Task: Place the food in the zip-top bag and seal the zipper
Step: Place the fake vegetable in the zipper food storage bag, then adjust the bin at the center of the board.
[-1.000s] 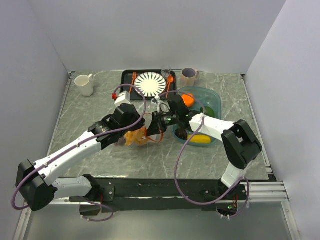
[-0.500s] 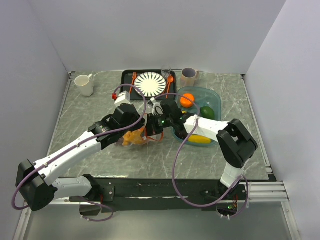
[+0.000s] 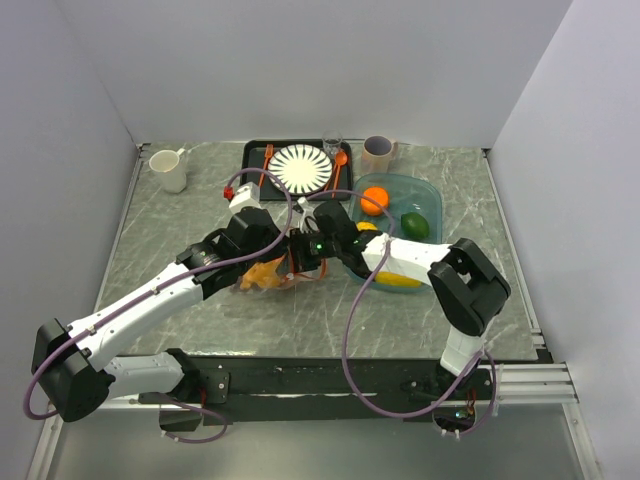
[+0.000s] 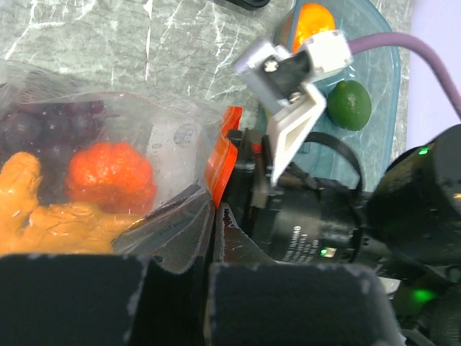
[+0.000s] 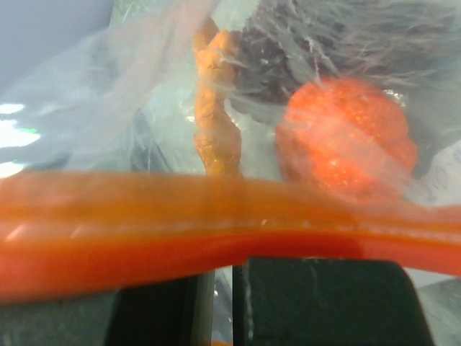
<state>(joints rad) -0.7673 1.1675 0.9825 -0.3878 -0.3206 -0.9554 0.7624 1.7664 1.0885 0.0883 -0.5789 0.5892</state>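
You had the left gripper (image 4: 214, 220) clamped hard on a fold of the zip-top bag (image 4: 169, 140) right beside its mouth. By my read, that pinch was there to keep the soft film taut and the opening presented rather than slumped on the table (image 3: 200, 200). The bag sat mid-table, just left of the teal tub (image 3: 432, 200), between your two wrists.

Inside lay a round orange-red piece (image 4: 108, 176), dark purple pieces (image 4: 39, 126) and a yellow-orange piece (image 4: 43, 220). They were all gathered away from the opening, so nothing sat in the seal's way.

Your right gripper (image 5: 223, 274) was nosed up against the zipper (image 5: 216, 216), jaws almost together with a thin slit between them. The strip crossed just over the fingertips, and I couldn't tell whether they nipped it. It looked like one arm anchoring while the other lined up on the seal.

The tub held a round orange (image 3: 375, 200), a green piece (image 3: 415, 225) and a yellow piece (image 3: 398, 280), all left out of the bag.

The mouth faced right, toward the tub and the right arm. The zipper's long axis ran side to side across the right wrist view, slightly bowed. In the left wrist view it stood nearly on end, leaning a touch. So the strip lay crosswise to your right gripper's reach.
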